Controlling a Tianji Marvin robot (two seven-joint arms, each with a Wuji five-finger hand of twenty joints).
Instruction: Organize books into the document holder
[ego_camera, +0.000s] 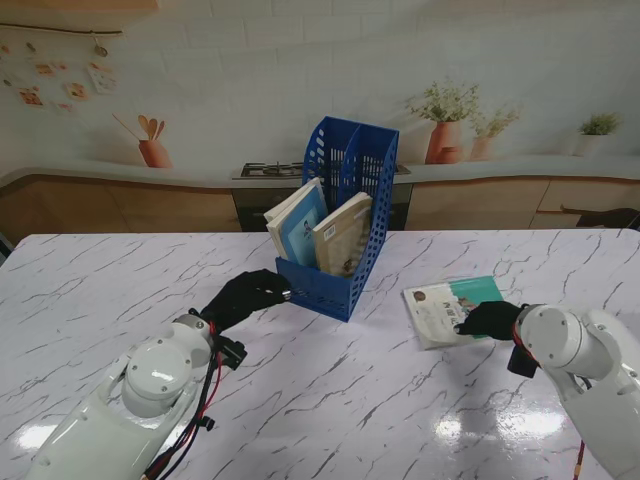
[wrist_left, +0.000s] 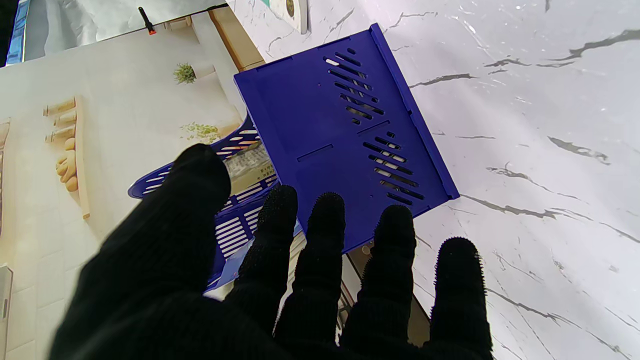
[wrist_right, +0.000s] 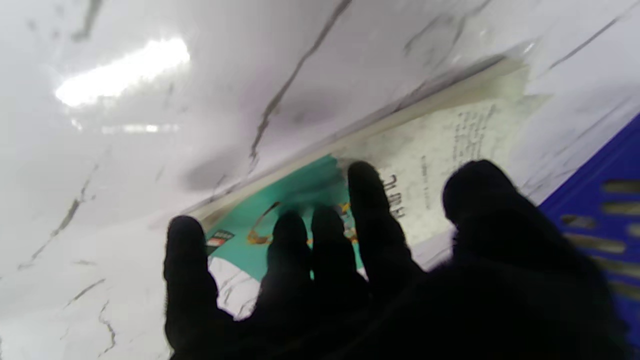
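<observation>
A blue slotted document holder (ego_camera: 345, 200) stands at the middle of the marble table, with two books (ego_camera: 318, 228) leaning inside it. My left hand (ego_camera: 243, 296) in its black glove rests beside the holder's near left corner, fingers spread and holding nothing; the holder's front panel shows in the middle of the left wrist view. A teal and white book (ego_camera: 445, 306) lies flat on the table to the right of the holder. My right hand (ego_camera: 489, 320) lies over that book's near edge, fingers apart, its fingertips (wrist_right: 370, 200) on the cover (wrist_right: 300, 195).
The marble table (ego_camera: 330, 400) stretches wide toward me. Behind its far edge runs a counter with a stove (ego_camera: 270, 170) and potted plants (ego_camera: 445, 125).
</observation>
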